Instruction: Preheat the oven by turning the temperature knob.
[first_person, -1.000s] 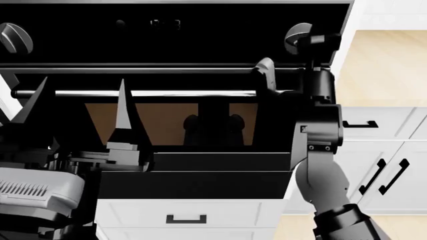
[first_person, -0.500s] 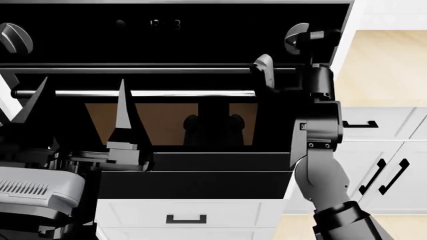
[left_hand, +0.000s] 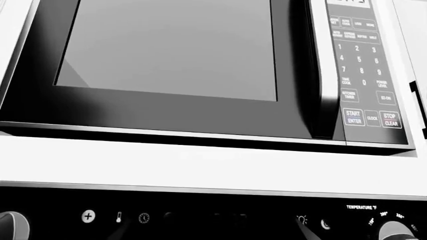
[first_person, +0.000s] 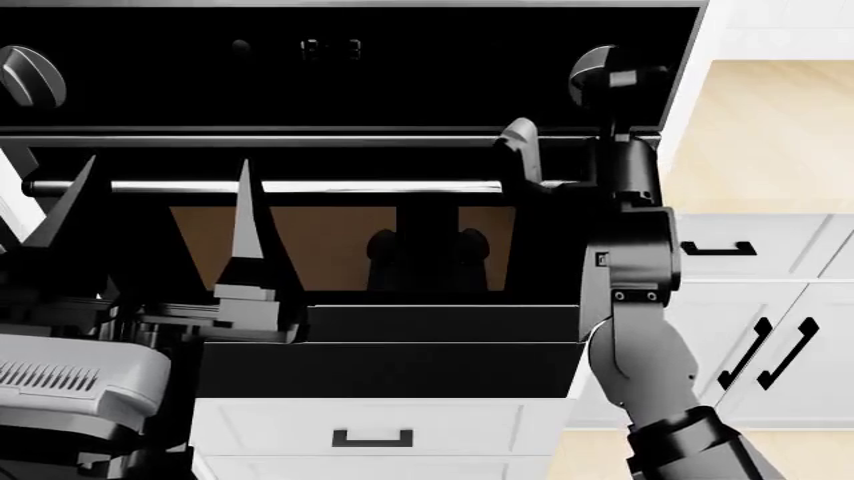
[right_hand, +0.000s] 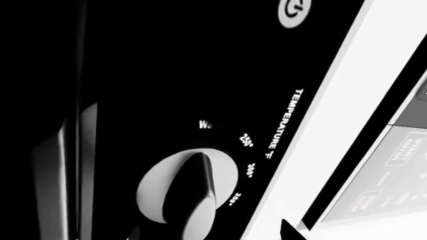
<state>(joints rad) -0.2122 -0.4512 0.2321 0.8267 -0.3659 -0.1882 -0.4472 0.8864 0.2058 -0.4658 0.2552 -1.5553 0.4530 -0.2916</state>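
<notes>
Since a second ago: right arm nudged down and toward 9 o'clock, so the dark tip of the right claw (first_person: 622, 84) now overlaps the edge of the temperature knob (first_person: 591, 72) instead of sitting just beside it. Small shift only; nothing else moved. Probably means contact made or about to be made, with the turn itself not yet begun. In the right wrist view the knob (right_hand: 187, 192) shows its ridge pointing between "Warm" and the 250° mark, so likely little or no heat dialled in yet.

Knob sits at about 1 o'clock in the head view, at the right end of the black control panel of the oven (first_person: 334, 100), above the silver handle (first_person: 307, 186). Twin knob (first_person: 30, 75) far off at 10 o'clock, untouched.

Left claw (first_person: 160, 200) parked low at 8 o'clock before the oven window, fingers spread apart, holding nothing. Its camera stares mostly at the microwave (left_hand: 167, 50) above.

Hard to make out:
- Right claw's spread: cannot tell whether parted or pinched on the ridge, black on black against the panel.
- Right wrist view shows only a dark sliver of fingertip near the lower edge, no grip visible.
- Temperature marks past 350° cut off.
- Digital display too dim to read.
</notes>
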